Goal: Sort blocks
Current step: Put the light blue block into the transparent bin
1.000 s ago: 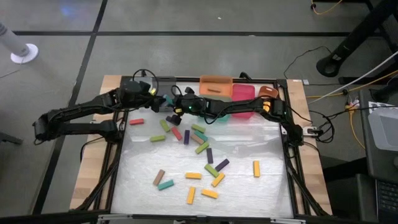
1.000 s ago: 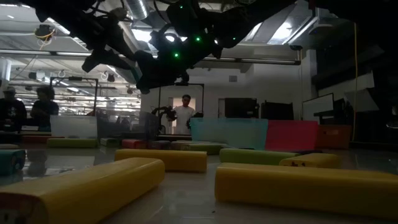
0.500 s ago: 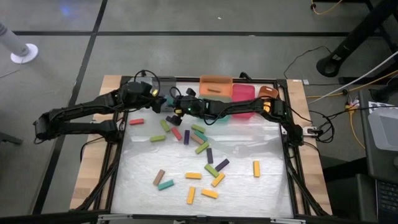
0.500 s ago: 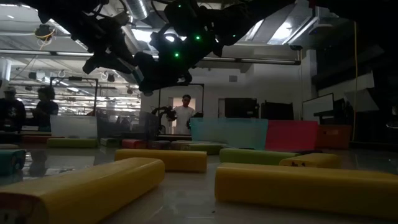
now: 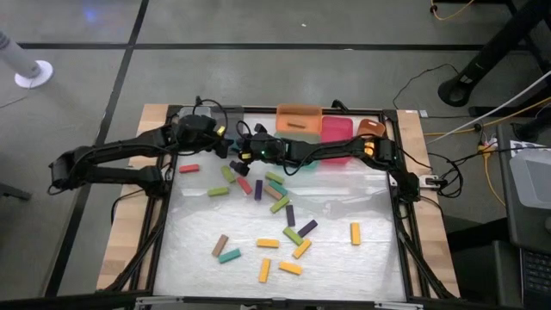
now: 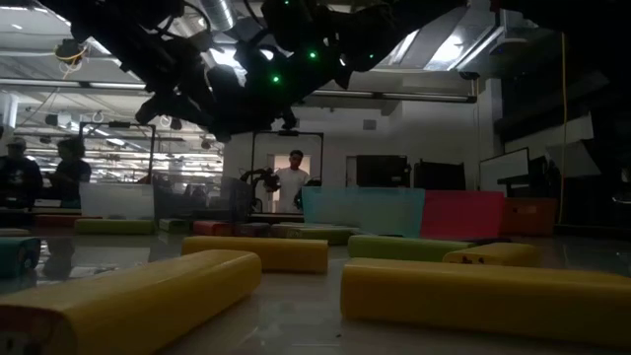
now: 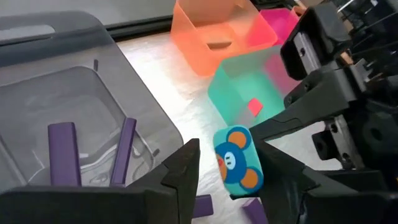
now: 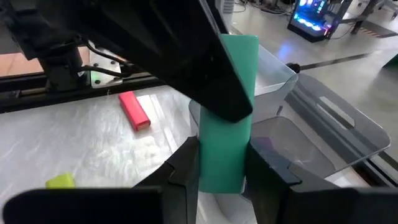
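A teal block (image 8: pixel 227 118) with a cartoon mouse sticker on one end (image 7: pixel 236 163) hangs in the air at the table's far left-centre, between my two grippers. My right gripper (image 8: pixel 221 149) is shut on one end of it. My left gripper (image 7: pixel 231 150) meets it from the other side, with its open fingers on either side of the sticker end. In the high view the left gripper (image 5: pixel 224 142) and right gripper (image 5: pixel 238 160) almost touch. Several more blocks (image 5: pixel 280 204) lie loose on the table. My right gripper pinches the teal block's two long sides (image 8: pixel 205 155) between its two fingers, near one end. The block sticks out past the fingertips, lifted clear of the table. My left gripper has a gap showing between one finger (image 7: pixel 186 165) and the block. Whether the other finger (image 7: pixel 277 177) touches it I cannot tell.
A clear bin (image 7: pixel 93 74) holding purple blocks (image 7: pixel 62 152) stands just under the grippers at the far left. Teal (image 7: pixel 249 81), orange (image 5: pixel 299 119), pink (image 5: pixel 337 129) and brown (image 5: pixel 372 127) bins line the far edge. People stand in the room beyond the table (image 6: pixel 293 182).
My left gripper has edged toward the table's right and a little down, closing in on my right gripper and the teal block's free end, and has tipped slightly. My right gripper and the block have kept still.
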Tool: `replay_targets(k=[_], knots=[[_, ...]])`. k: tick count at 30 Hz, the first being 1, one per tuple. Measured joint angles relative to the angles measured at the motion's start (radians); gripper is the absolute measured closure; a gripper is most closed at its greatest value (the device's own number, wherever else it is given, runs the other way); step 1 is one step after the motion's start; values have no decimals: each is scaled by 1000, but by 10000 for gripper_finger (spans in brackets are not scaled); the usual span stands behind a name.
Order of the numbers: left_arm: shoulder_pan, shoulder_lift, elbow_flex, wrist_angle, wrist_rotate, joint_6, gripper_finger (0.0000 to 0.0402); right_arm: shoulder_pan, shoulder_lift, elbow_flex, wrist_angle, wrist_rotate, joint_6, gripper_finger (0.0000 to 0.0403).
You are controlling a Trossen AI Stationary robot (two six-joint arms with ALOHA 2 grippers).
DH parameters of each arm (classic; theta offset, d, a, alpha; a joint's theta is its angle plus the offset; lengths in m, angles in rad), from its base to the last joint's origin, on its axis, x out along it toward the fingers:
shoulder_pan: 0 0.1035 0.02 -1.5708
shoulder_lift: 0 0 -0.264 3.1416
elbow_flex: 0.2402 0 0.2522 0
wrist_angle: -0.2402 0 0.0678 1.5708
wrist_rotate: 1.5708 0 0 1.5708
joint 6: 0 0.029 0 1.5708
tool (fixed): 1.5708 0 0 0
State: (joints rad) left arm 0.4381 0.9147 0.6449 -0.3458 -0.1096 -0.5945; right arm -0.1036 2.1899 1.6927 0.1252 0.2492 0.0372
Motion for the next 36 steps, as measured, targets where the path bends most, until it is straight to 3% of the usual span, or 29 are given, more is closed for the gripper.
replay_targets(k=[3,9,17,21,28,32,36], knots=[[0,14,0,4,0,4,287,-2,0,0,-2,-6,0,301],[1,13,-1,-6,-17,49,361,-3,-1,0,16,-9,-1,267],[2,15,-2,-21,-73,80,361,0,-5,2,2,-14,8,204],[16,14,-2,-96,-150,112,361,-1,-22,1,-109,-28,10,182],[79,14,-1,-367,-400,116,361,0,-110,2,-440,-87,10,187],[110,14,-1,-410,-419,105,357,10,-128,1,-590,-112,9,196],[125,14,-1,-399,-420,105,312,27,-130,0,-692,-115,8,202]])
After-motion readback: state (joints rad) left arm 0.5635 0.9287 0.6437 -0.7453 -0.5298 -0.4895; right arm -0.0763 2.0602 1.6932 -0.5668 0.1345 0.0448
